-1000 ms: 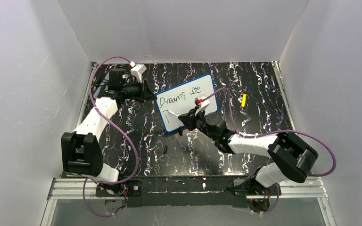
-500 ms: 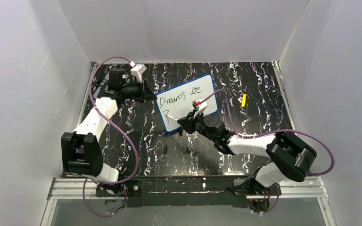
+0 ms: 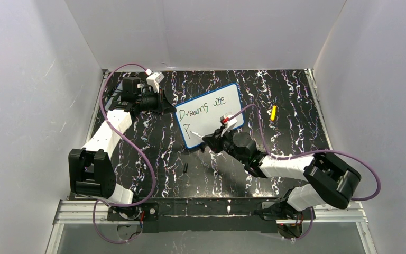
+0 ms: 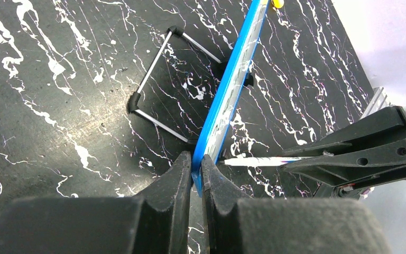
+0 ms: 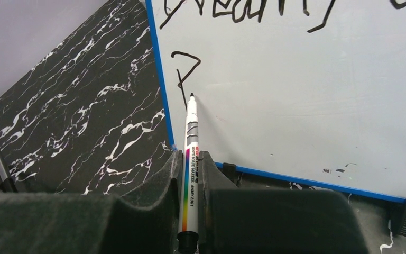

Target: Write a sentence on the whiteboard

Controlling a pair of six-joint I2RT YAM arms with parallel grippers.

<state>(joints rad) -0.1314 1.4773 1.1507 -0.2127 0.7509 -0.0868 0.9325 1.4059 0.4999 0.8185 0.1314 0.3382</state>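
Observation:
The whiteboard [image 3: 214, 119], white with a blue rim, stands tilted on the black marbled table. Its top row of the sentence [image 3: 203, 107] reads "Dreams are"; below it at the left is a single P-like stroke [image 5: 185, 66]. My left gripper [image 4: 196, 170] is shut on the whiteboard's blue left rim [image 4: 231, 87]. My right gripper [image 5: 190, 159] is shut on a white marker [image 5: 191, 132] with a rainbow stripe. The marker's black tip sits just right of the foot of the P-like stroke; whether it touches the surface I cannot tell.
A small yellow object [image 3: 273, 112] lies on the table right of the board. A small black piece [image 3: 185, 169] lies nearer the arms' bases. The board's wire stand [image 4: 153, 79] props it from behind. White walls enclose three sides.
A P-like stroke has been finished in the second row. My right gripper has shifted slightly back with the marker. The left arm has not moved.

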